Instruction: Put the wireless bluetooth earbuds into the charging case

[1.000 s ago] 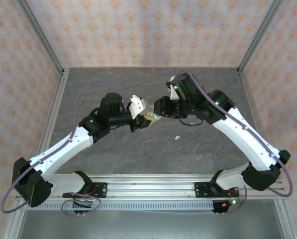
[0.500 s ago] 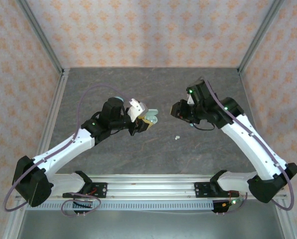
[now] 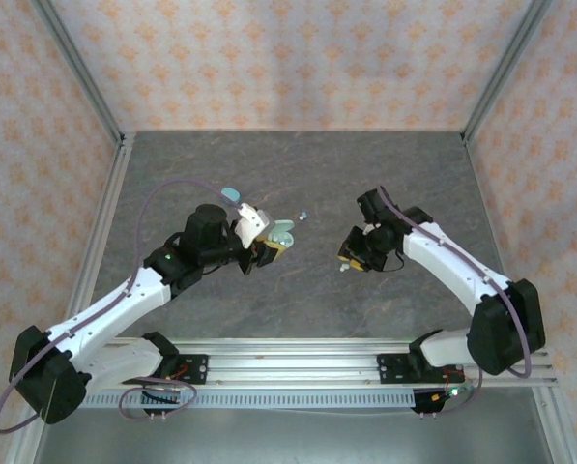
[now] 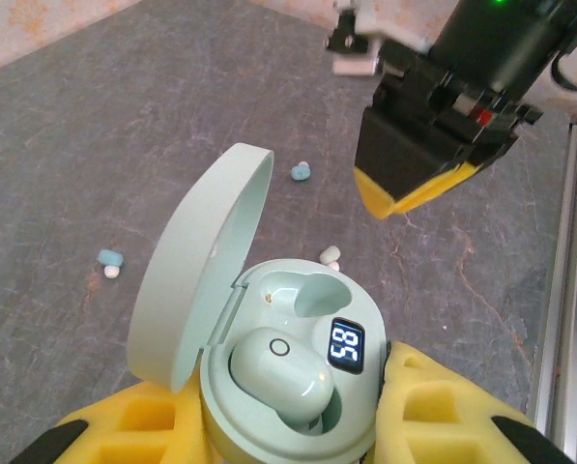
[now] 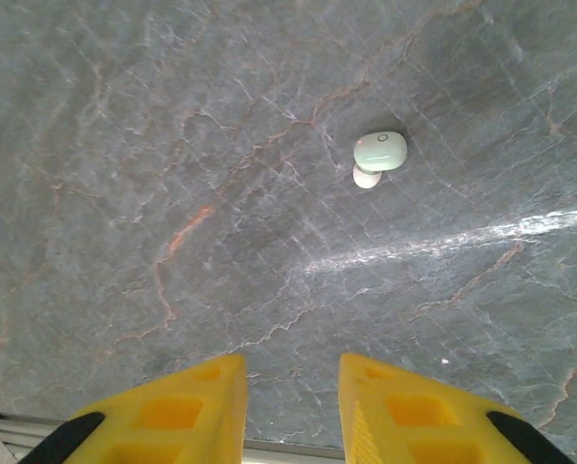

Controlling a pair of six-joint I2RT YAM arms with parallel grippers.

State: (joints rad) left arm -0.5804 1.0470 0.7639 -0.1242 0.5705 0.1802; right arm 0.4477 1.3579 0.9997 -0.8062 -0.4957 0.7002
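Roughly a quarter through, judging by four buds to seat. Clamped at its base between the fingers of the left gripper [image 4: 288, 430]: the mint charging case [image 4: 196, 261], lid open and tipped toward 10 o'clock. Seated already in the near socket, one mint earbud [image 4: 278, 372]; far socket empty beside the lit display. Lying on the counter [image 5: 124, 145] at 1 o'clock of the right gripper [image 5: 286, 387], apart from its fingers: the loose mint earbud [image 5: 380, 152]. Fingers there set a narrow gap apart, gripping nothing. Yet to be picked up too: one teal earbud [image 4: 301, 172] at 12 o'clock beyond the case, a second teal earbud [image 4: 109, 259] at 9 o'clock. Probably bound for the teal oval [image 3: 232, 194], seemingly another case, at 11 o'clock of the left gripper from above.
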